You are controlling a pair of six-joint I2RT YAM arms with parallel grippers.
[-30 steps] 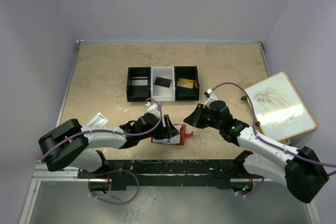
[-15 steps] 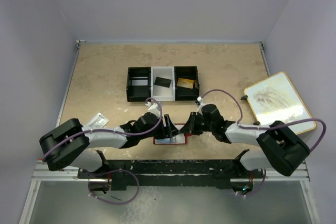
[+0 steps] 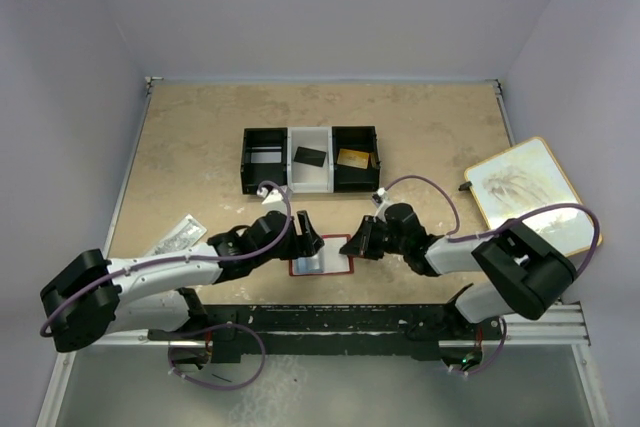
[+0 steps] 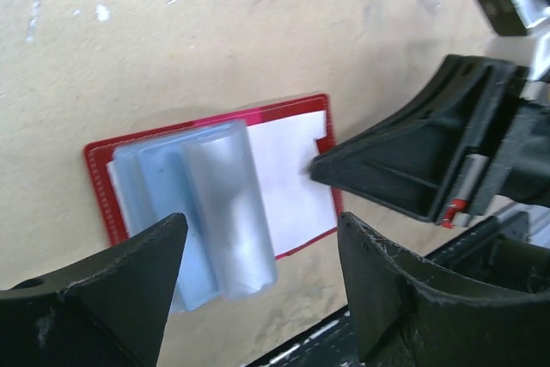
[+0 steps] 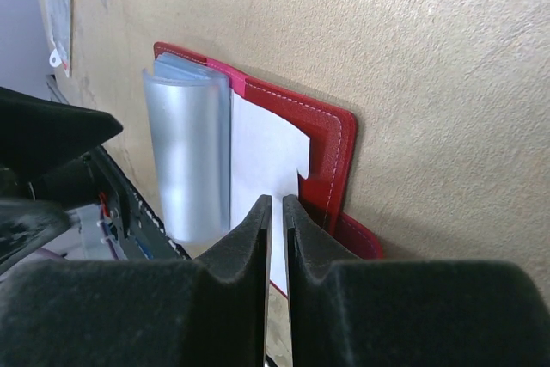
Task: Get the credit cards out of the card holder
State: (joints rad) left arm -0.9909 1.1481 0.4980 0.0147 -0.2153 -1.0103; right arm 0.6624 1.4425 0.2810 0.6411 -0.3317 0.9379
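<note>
Right wrist: right claw [image 5: 277,200] shut at card [image 5: 262,139] holder's white inner panel, left claw [image 4: 259,228] wide; we judged a flat pull, card holder [image 5: 331,137] pinned, best.

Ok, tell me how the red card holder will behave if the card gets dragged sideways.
The card holder lies open, thin and flat, so it probably slides along unless held down. Its clear sleeves curl upward, likely floppy and springy. The white inner panel looks flat and stiff, so should move with the holder.
</note>
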